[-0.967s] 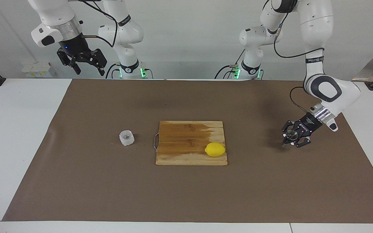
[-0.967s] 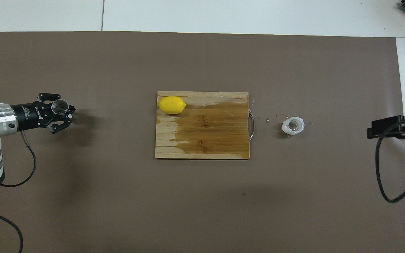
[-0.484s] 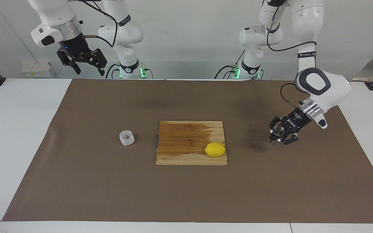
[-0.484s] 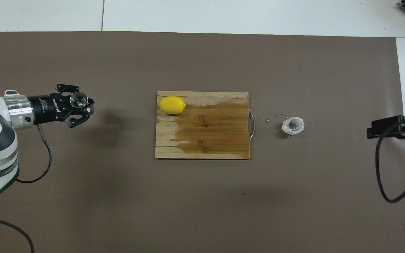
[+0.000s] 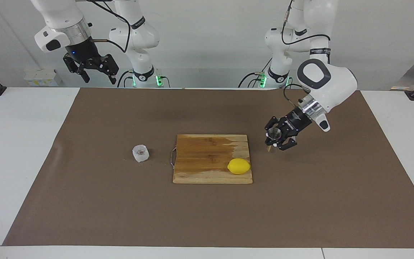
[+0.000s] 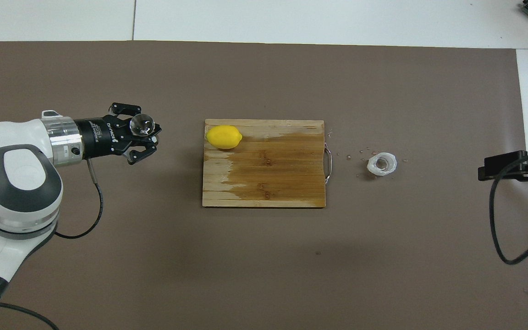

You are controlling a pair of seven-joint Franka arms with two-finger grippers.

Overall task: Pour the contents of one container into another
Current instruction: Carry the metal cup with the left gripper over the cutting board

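Observation:
The shiny steel hourglass jigger [image 5: 274, 135] [image 6: 141, 124] hangs upright above the brown mat [image 5: 300, 187], with my left gripper [image 5: 273, 141] [image 6: 148, 136] shut on its waist. It is over the mat just off the cutting board's edge on the left arm's side. The small crinkly whitish cup [image 5: 140, 153] [image 6: 382, 164], brownish inside, stands on the mat beside the board's handle, toward the right arm's end. My right gripper [image 5: 98, 76] [image 6: 504, 167] waits open, high up over the right arm's end of the table.
A wooden cutting board [image 5: 203, 158] [image 6: 273, 174] with a dark wet stain lies mid-table. A lemon [image 5: 238, 166] [image 6: 223, 137] rests on its corner closest to the jigger. Small droplets [image 6: 360, 156] dot the mat between board handle and cup.
My left arm has carried the jigger from the left arm's end of the mat toward the cutting board. The right arm, cup and lemon have not moved.

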